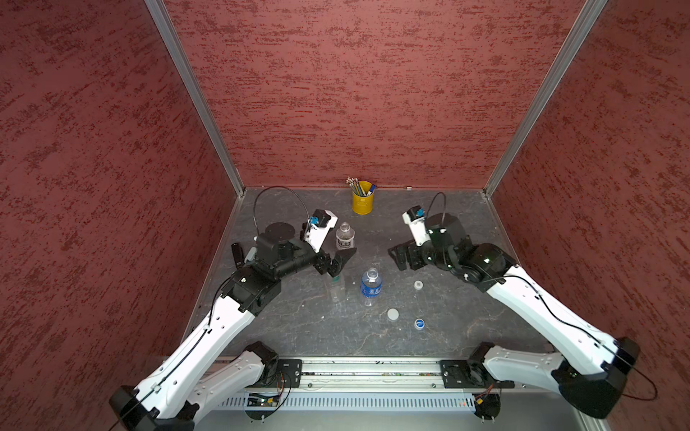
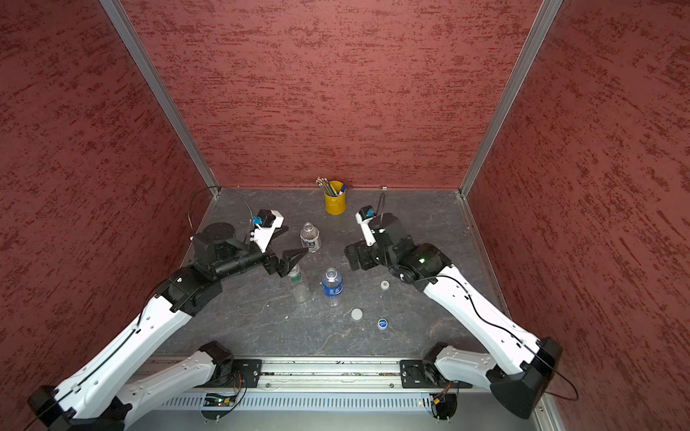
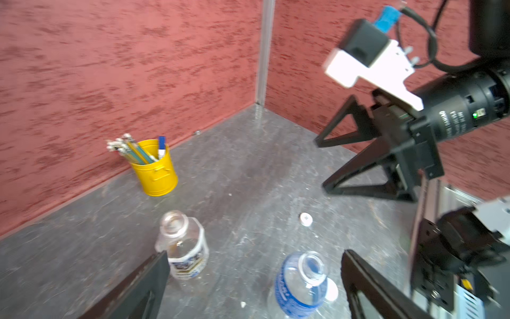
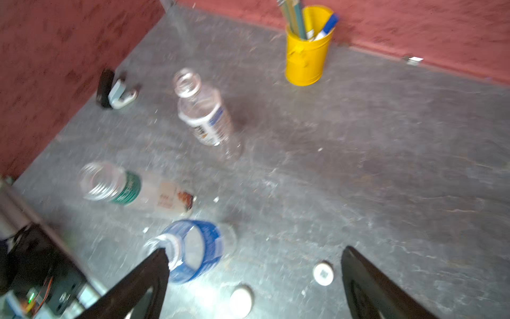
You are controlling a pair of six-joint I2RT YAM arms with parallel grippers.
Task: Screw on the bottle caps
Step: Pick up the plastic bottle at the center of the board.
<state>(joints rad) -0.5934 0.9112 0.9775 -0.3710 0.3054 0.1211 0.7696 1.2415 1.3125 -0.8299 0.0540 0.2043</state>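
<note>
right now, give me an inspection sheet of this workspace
surface: dark grey tabletop, scuffed, white specks
job's things: white-labelled bottle, blue-labelled bottle, green-banded bottle standing uncapped; marked white cap, wide white cap, blue-and-white cap loose on tabletop
clutter: yellow pencil cup at the back; small black-and-white object, unidentifiable
grippers: left gripper and right gripper open, fingers empty
cables: black cable loop over each wrist
surroundings: red textured walls, metal corner posts

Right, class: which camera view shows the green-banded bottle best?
The right wrist view: the green-banded bottle shows its open threaded mouth, green band and label, though blurred. In both top views the bottle is small and faint. The left wrist view misses it.
</note>
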